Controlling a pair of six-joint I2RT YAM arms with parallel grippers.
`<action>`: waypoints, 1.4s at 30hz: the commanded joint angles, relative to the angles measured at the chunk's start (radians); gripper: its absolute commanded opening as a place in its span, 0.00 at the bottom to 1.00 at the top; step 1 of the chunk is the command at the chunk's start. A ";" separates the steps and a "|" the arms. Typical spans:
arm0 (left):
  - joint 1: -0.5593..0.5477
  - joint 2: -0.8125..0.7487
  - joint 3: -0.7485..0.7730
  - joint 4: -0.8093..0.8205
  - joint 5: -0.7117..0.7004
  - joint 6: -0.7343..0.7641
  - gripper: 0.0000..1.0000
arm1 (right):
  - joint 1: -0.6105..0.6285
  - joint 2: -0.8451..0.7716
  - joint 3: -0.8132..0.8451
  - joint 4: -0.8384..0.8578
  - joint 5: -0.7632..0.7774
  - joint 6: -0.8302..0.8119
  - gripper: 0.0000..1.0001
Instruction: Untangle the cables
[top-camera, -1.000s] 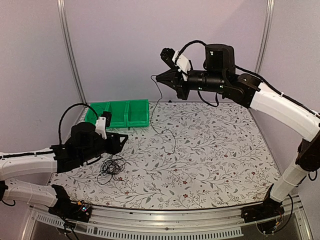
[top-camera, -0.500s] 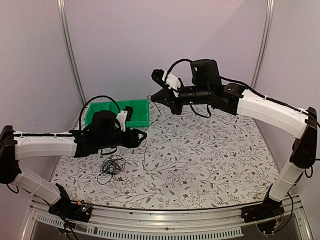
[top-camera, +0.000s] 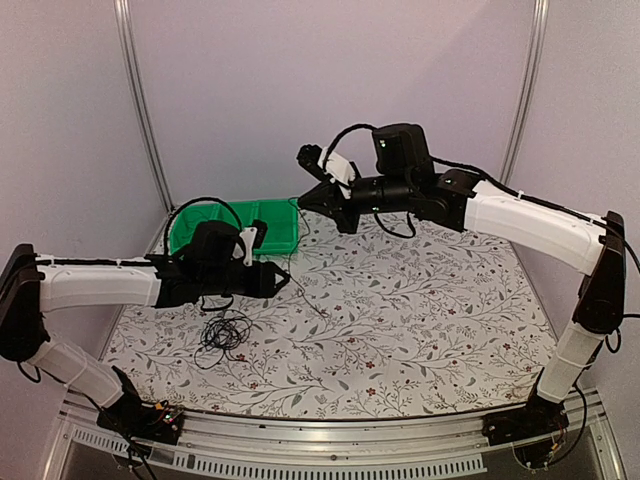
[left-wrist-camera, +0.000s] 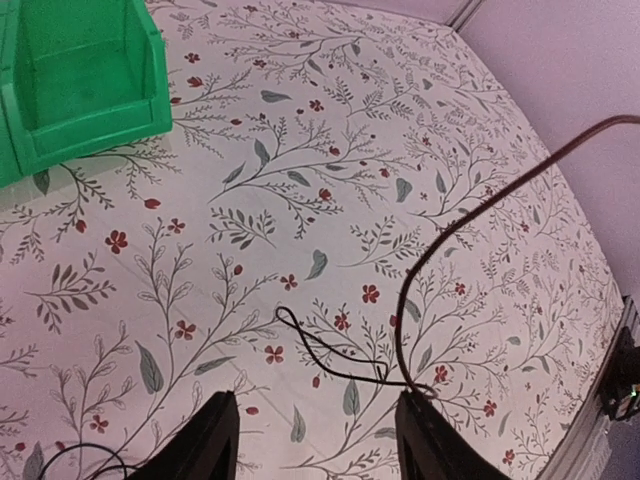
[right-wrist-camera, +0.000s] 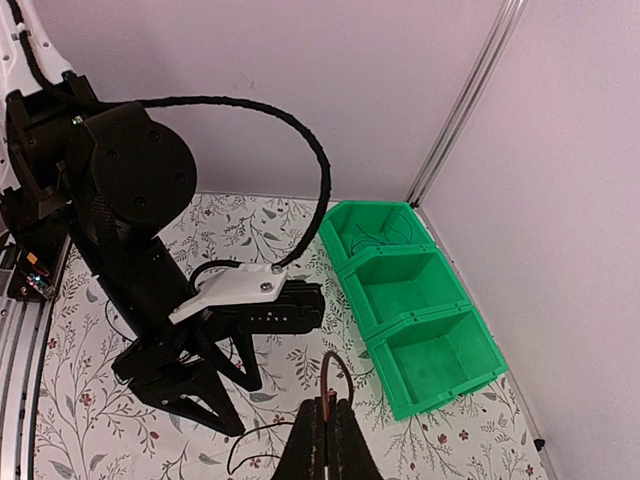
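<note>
A wiry bundle of thin black cables lies on the flowered table near the left front. My right gripper is raised near the green bin and is shut on one thin black wire. That wire hangs in the air above the table. In the left wrist view its lower part curves down and has a small loop above the cloth between my open left gripper's fingers, close to the right finger. My left gripper is low over the table, right of the bundle.
The green bin has three compartments; the far one holds a few thin wires. The bin also shows at the upper left of the left wrist view. The left arm's body is close below the right gripper. Walls stand behind and at the sides.
My right gripper has moved down and left toward the bin with the wire. My left gripper has reached right and forward, away from the bundle, to the wire's lower end.
</note>
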 joint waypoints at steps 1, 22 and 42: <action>0.012 -0.060 0.021 -0.106 -0.003 -0.024 0.56 | -0.006 0.012 0.039 0.027 -0.007 0.021 0.00; 0.036 0.037 0.002 0.074 0.247 0.031 0.56 | -0.006 0.029 0.069 0.018 0.001 0.022 0.00; 0.082 -0.081 -0.089 0.058 0.190 0.017 0.61 | -0.007 0.071 0.058 0.021 0.013 0.013 0.00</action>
